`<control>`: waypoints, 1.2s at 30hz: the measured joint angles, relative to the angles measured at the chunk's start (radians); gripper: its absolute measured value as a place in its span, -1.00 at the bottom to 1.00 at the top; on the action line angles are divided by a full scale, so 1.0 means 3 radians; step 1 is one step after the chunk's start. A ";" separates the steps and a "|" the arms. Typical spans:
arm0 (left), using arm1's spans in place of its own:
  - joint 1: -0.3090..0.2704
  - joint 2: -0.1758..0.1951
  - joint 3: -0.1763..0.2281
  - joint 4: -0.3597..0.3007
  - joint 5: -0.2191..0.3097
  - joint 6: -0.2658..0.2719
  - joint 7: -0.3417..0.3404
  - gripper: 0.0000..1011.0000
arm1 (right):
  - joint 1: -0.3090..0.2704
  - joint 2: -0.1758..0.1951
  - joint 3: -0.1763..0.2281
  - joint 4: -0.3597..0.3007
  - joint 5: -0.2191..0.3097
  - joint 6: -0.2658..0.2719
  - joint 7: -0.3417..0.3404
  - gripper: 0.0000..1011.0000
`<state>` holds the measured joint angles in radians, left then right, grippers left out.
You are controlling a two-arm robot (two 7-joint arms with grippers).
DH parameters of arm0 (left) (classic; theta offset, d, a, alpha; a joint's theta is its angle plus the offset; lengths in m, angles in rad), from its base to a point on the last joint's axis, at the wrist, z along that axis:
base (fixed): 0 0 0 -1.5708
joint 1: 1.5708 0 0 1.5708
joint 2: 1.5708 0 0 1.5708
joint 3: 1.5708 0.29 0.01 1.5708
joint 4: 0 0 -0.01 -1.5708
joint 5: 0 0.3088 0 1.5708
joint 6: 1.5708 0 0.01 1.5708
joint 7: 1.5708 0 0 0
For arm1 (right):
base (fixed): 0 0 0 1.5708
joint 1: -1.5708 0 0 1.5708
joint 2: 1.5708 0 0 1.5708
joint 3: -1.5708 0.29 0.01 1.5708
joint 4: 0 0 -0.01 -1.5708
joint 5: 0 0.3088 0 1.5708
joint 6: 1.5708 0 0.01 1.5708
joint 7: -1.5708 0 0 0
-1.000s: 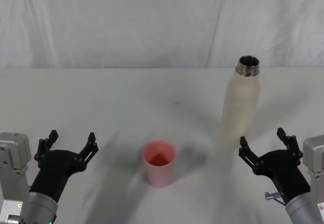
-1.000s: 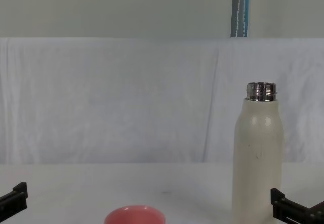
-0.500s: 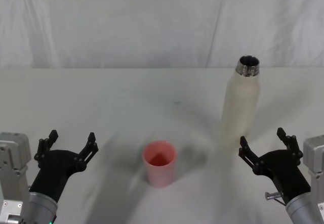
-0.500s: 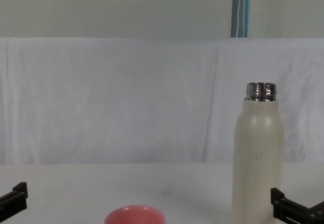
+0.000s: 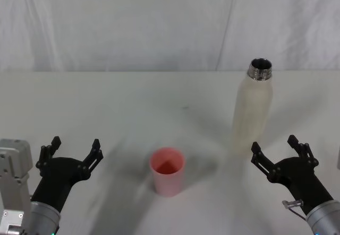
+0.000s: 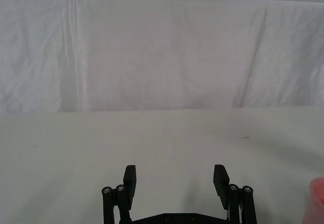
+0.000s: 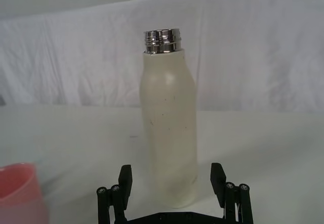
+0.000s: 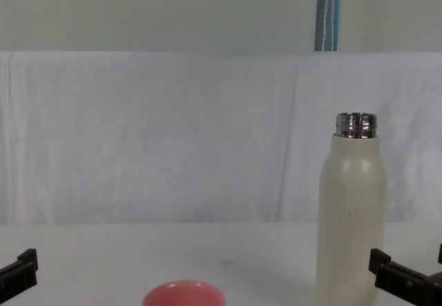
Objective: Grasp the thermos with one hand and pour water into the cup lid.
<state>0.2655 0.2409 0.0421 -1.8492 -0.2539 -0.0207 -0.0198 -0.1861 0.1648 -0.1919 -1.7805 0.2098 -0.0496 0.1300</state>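
Jaws on the right gripper are standing wide open and holding nothing. This gripper is sitting low over the white surface at about 4 o'clock in the head view. The thermos is standing upright just past it, toward 11 o'clock from the jaws, near but not touching. In the right wrist view the thermos is lining up almost in the middle of the gap between the right gripper's two fingers, a little way beyond their tips. Its steel neck is open at the top, with no cap on it.

The cup lid is sitting upright near 6 o'clock in the head view, well apart from the thermos and off toward 9 o'clock from the right gripper. It looks empty, though I cannot see to its bottom.

The left gripper is resting at about 8 o'clock, with its jaws also wide open and empty. It looks parked.

I think the robot is just starting the first step, reaching to grab the thermos. Next the right gripper needs to go forward until the fingers are on both sides of the bottle's body, then squeeze. The bottle is tall and thin, so a bump could be tipping it over.
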 joint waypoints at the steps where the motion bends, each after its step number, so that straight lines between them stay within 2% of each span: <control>1: 0.0000 0.0000 0.0000 0.0000 0.0000 0.0000 0.0000 0.98 | 0.0005 -0.0002 0.0009 0.0005 0.0020 0.0008 0.0022 0.98; 11: 0.0000 0.0000 0.0000 0.0000 0.0000 0.0000 0.0000 0.98 | 0.0165 0.0041 0.0043 0.0108 0.0082 0.0106 0.0166 0.98; 36: 0.0000 0.0000 0.0000 0.0000 0.0000 0.0000 0.0000 0.98 | 0.0544 0.0146 -0.0089 0.0436 -0.0123 0.0209 0.0274 0.98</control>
<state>0.2655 0.2410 0.0422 -1.8492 -0.2538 -0.0207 -0.0199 -0.0231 0.2085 -0.2186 -1.6497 0.1730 0.0131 0.2122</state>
